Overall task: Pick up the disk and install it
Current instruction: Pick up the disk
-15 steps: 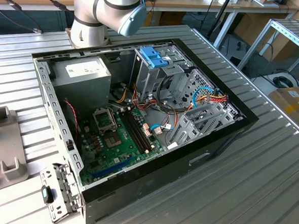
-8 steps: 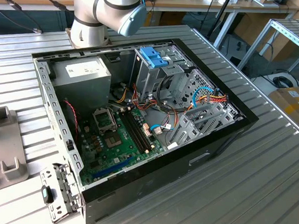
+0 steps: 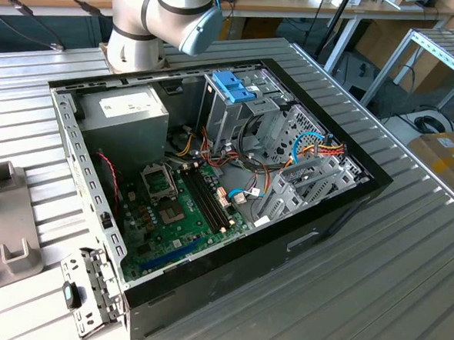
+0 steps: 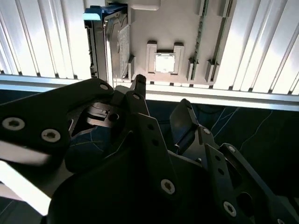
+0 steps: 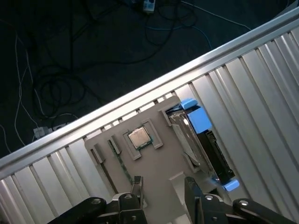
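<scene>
A: Exterior view?
B: Open PC case point(image 3: 284, 243) on the ribbed table point(image 3: 374, 287), motherboard point(image 3: 178, 205) exposed. Drive cage with a blue latch point(image 3: 234, 86) on the far side, arm point(image 3: 156, 11) behind it. Grey fixture plate point(image 3: 8, 226) at the exterior view's left.

A: Second wrist view?
B: Gripper point(image 4: 161, 93) jaws part open, nothing between them. Disk point(image 4: 114, 39) stands on edge in a slot of the fixture plate point(image 4: 163, 23), blue carrier frame point(image 4: 100, 11) at its end, just beside the CPU point(image 4: 164, 62). Disk and gripper are apart.

A: First wrist view?
B: Gripper point(image 5: 163, 183) open and empty, tips over the fixture plate point(image 5: 154, 163). Disk point(image 5: 198, 140) on edge near the CPU point(image 5: 138, 137), with the blue carrier frame point(image 5: 194, 116) showing at both ends.

A: Handling?
B: My read: rigid metal body, dense for its size, smooth faces that could slip, and shock-sensitive. I'd pinch across the two flat faces mid-length. Stay off the plastic frame, which likely flexes. No knocks.
</scene>
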`<act>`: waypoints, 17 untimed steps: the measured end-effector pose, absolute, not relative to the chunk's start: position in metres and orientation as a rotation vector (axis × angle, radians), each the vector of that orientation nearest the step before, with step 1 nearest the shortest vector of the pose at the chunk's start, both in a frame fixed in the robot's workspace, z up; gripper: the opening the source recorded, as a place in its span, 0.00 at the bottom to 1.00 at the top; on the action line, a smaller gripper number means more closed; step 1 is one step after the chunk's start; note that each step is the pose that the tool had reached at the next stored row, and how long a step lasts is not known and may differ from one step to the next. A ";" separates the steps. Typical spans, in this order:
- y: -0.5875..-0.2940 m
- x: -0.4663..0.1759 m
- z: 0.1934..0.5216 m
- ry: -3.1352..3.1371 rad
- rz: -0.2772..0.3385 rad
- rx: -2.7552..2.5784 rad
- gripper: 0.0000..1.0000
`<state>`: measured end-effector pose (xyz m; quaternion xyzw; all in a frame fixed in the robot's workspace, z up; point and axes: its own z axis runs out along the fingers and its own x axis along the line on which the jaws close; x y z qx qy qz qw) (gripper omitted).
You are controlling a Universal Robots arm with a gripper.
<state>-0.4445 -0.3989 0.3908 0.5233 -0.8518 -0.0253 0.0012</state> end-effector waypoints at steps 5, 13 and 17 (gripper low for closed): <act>-0.399 -0.444 0.391 -2.624 -0.079 1.718 0.48; -0.399 -0.444 0.391 -2.524 -0.079 1.858 0.48; -0.399 -0.444 0.391 -2.412 -0.078 1.996 0.48</act>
